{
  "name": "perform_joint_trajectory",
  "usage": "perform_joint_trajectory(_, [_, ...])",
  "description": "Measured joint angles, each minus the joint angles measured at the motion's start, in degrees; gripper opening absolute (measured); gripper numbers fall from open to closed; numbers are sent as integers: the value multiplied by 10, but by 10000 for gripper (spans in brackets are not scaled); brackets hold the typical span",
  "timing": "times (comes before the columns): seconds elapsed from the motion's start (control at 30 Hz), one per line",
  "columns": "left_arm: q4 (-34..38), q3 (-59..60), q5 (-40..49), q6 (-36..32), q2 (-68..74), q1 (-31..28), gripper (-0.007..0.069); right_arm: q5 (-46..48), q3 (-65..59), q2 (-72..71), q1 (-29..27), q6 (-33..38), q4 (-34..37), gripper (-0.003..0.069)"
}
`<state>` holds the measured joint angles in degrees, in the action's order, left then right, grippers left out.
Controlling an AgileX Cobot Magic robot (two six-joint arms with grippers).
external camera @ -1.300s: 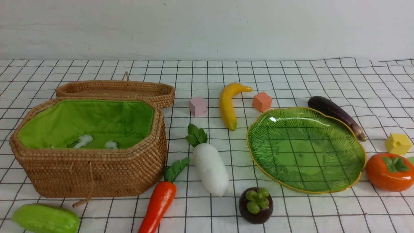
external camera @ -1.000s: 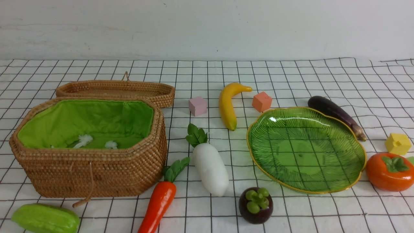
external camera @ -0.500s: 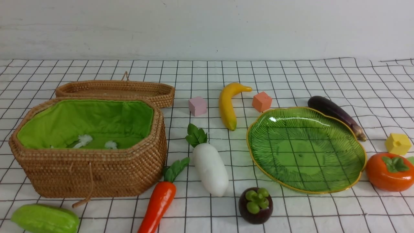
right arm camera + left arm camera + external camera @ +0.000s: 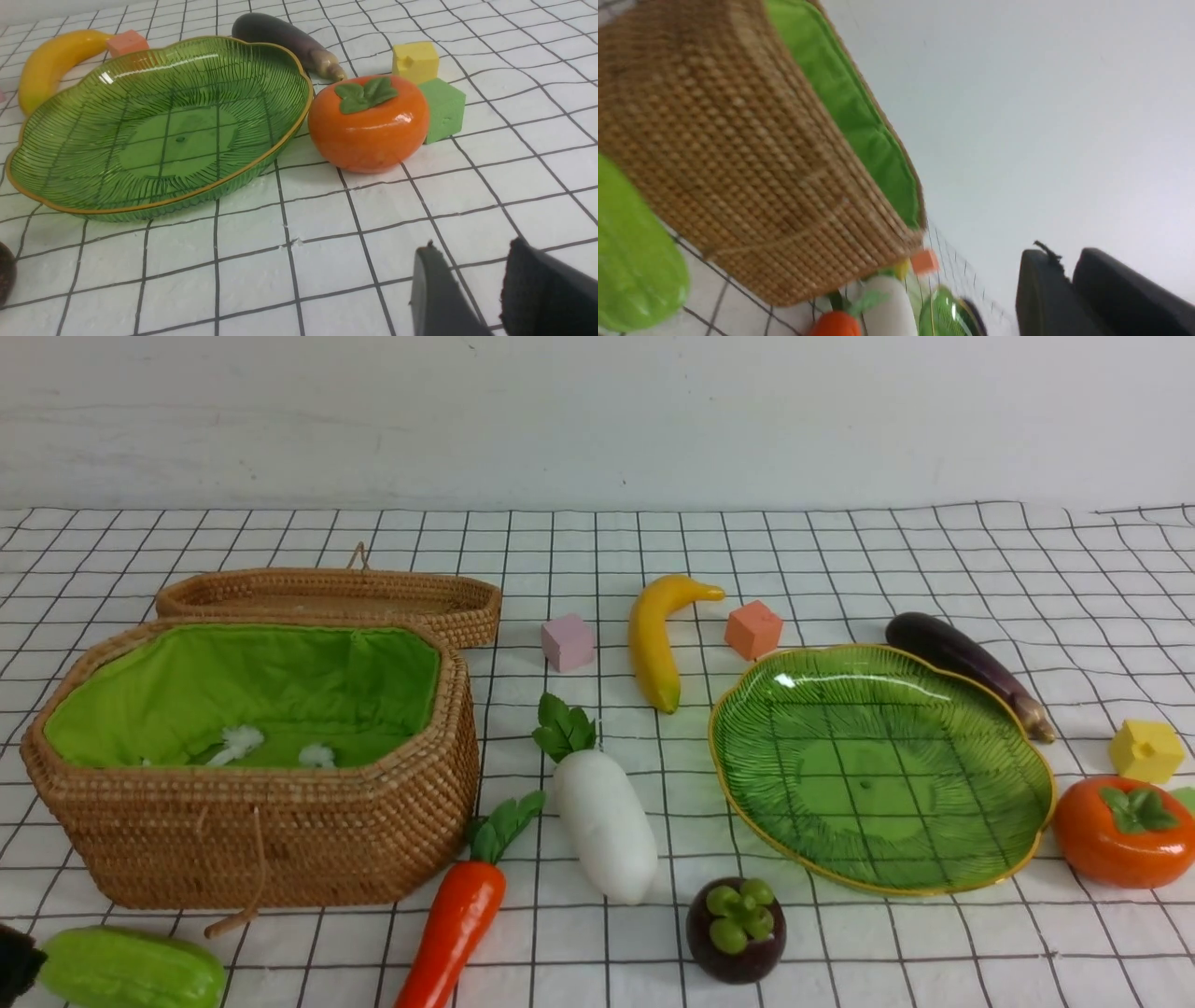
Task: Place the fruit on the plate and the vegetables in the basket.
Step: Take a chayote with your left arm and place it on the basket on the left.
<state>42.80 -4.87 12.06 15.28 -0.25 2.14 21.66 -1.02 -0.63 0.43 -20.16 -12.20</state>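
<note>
The basket (image 4: 261, 840) stands at the left, open, with only white fluff inside. The gourd (image 4: 131, 969) lies in front of it, and my left gripper (image 4: 13, 963) is at the gourd's left end, slightly open and empty in the left wrist view (image 4: 1071, 263). The carrot (image 4: 457, 924) and radish (image 4: 605, 821) lie in the middle, the mangosteen (image 4: 736, 933) in front of them and the banana (image 4: 653, 639) behind. The plate (image 4: 882, 770) is empty. The eggplant (image 4: 966, 663) lies behind it, the persimmon (image 4: 1125, 831) to its right. My right gripper (image 4: 472, 247) is slightly open, low over the cloth near the persimmon (image 4: 369, 123).
The shallow woven lid (image 4: 327, 597) lies behind the basket. A pink cube (image 4: 568, 642) and an orange cube (image 4: 753, 629) flank the banana. A yellow cube (image 4: 1146, 751) and a green cube (image 4: 444, 109) sit by the persimmon. A white wall backs the checked cloth.
My left gripper's black tip has come into the front view at the bottom left, beside the gourd. The objects lie as before.
</note>
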Motion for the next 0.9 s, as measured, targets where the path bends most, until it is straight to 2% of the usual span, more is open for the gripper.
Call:
perform_joint_trajectory(0.07, [-22,-68,91,-48,27,1,-9,0,0,0,0,0,0,239])
perform_joint_trajectory(0.13, [-41,-109,134,-75,59,1,-13,0,0,0,0,0,0,239])
perform_joint_trajectory(0.27, [-135,-212,227,-121,188,1,-13,0,0,0,0,0,0,239])
perform_joint_trajectory(0.43, [-222,-278,319,-126,316,1,-13,0,0,0,0,0,0,239])
perform_joint_trajectory(0.57, [-238,-324,382,-122,411,1,-13,0,0,0,0,0,0,239])
perform_joint_trajectory(0.73, [-240,-334,379,-127,451,1,-13,0,0,0,0,0,0,239])
perform_joint_trajectory(0.8, [-236,-334,390,-153,453,1,-13,-7,0,0,0,-4,9,239])
perform_joint_trajectory(0.9, [-211,-334,421,-233,453,3,-13,-35,-3,0,0,-44,82,239])
